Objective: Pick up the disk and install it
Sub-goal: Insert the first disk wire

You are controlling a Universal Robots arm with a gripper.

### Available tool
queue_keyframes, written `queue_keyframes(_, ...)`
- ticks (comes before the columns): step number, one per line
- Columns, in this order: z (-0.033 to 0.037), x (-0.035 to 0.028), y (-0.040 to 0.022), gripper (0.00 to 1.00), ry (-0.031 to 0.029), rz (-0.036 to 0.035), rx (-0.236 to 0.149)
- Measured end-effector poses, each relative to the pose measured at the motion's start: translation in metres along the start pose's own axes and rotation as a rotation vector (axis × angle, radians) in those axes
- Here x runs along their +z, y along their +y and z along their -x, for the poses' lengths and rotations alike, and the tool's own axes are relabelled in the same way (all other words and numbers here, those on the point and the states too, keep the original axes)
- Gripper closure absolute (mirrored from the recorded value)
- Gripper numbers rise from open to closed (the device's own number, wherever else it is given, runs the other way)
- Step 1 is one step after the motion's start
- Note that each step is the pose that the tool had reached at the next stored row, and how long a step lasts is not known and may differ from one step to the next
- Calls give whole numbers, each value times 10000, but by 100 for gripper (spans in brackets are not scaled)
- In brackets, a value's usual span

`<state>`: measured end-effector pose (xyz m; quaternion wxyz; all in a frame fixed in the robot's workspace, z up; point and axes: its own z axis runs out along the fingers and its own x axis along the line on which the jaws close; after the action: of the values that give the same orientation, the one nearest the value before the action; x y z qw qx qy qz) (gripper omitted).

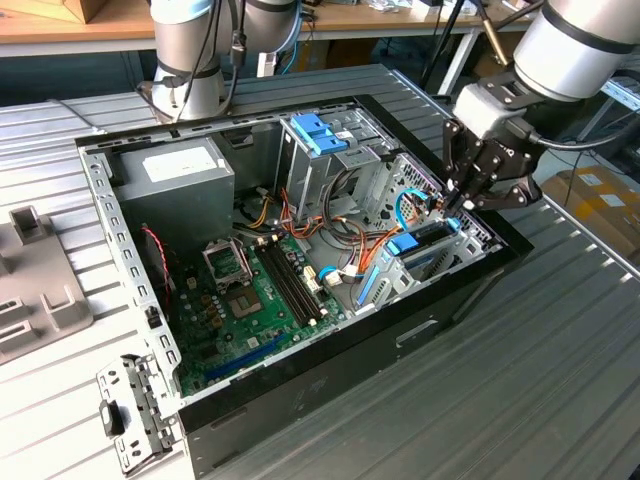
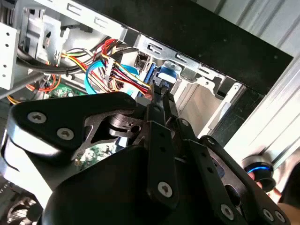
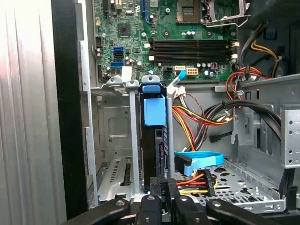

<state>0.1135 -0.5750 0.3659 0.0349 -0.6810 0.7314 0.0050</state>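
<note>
Your black two-finger gripper (image 1: pixel 450 203) hangs over the drive bay at the exterior view's right end of the open black computer case (image 1: pixel 330 360). Its fingers are drawn together to a narrow point.

The disk, a flat dark slab with a light-blue plastic tab (image 3: pixel 157 140), stands on edge inside the bare silver metal bay (image 3: pixel 133 140). It sits between the bay's two upright rails and already looks well down in its slot.

The relation to watch is this: the disk lies straight ahead of the fingertips. Its long axis runs on from the gripper's own line towards the green motherboard (image 1: pixel 240 300). The gripper and the slot look lined up, with no visible sideways offset.

In the first wrist view you look along the slab's thin edge, with the gripper (image 3: pixel 162 180) touching or just short of its near end. You cannot tell there whether the tips pinch that edge or only press on it.

The second wrist view looks along the back of the gripper (image 2: pixel 159 91). It shows the tips close beside a bundle of red, yellow and black wires (image 2: pixel 124 70) and a bright blue flat cable (image 2: pixel 91 77).

The exterior view adds the overall placing: the disk (image 1: pixel 425 248) lies low in the bay, running off to the left and front of the gripper.
</note>
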Motion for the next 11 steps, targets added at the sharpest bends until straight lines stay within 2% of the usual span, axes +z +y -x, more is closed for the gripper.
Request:
queue_keyframes(1,0,2,3,83,25,-37,628)
queue_keyframes(2,-3,12,41,83,-55,1,87)
queue_keyframes(3,-4,15,41,83,-74,7,14)
queue_keyframes(4,-5,17,42,83,-123,13,-31)
queue_keyframes(5,-5,18,42,83,-201,20,-62)
queue_keyframes(6,-6,19,43,83,-238,25,-84)
queue_keyframes(7,-7,22,42,83,-266,29,-118)
queue_keyframes(11,-13,38,44,83,-270,33,-167)
